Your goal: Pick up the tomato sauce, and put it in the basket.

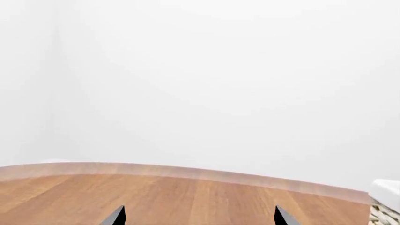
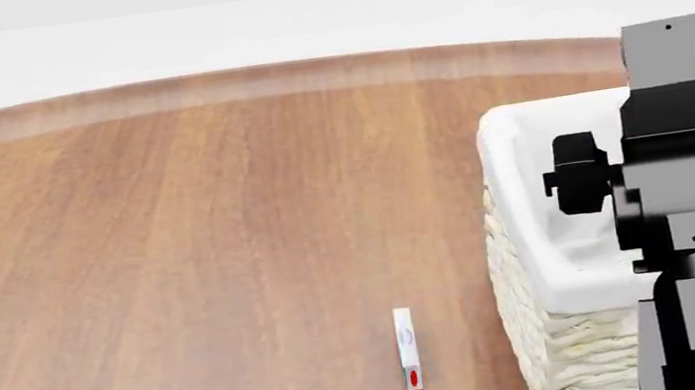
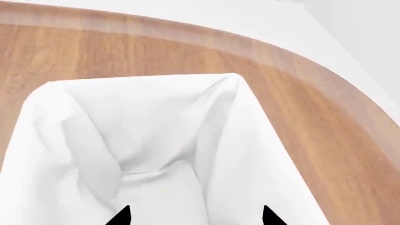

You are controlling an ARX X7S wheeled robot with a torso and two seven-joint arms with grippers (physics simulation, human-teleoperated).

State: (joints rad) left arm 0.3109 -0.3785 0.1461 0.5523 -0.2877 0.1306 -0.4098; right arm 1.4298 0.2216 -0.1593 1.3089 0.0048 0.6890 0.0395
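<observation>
**Spotter:** Your right gripper (image 3: 195, 218) is hanging with its fingertips (image 3: 122, 216) spread apart, and nothing is showing between them. It is carrying nothing.

**Checker:** Directly beneath that hand you are looking down into the basket (image 3: 37, 101). Its white liner (image 3: 144, 140) is filling the wrist view, folded and bare wherever it shows.

**Spotter:** So where is the tomato sauce? You are seeing it in the head view. It is not between the fingers, not on the visible liner, but on the table (image 2: 194, 255) beyond the basket's wall.

**Checker:** The patch of liner right under the fingertips is cut off by the frame edge. Whether anything is lying there cannot be told.

**Spotter:** Further out from the hand, past the wicker side, a small white carton (image 2: 407, 348) with a red mark is lying on the wood. That is your tomato sauce.

**Checker:** Your left gripper (image 1: 198, 218) is sitting low and well away from the basket, with its tips apart and also empty.

**Spotter:** My reading is that you are hovering ahead of the pick.

**Checker:** The next move calls for bringing the right gripper to the tomato sauce.
</observation>
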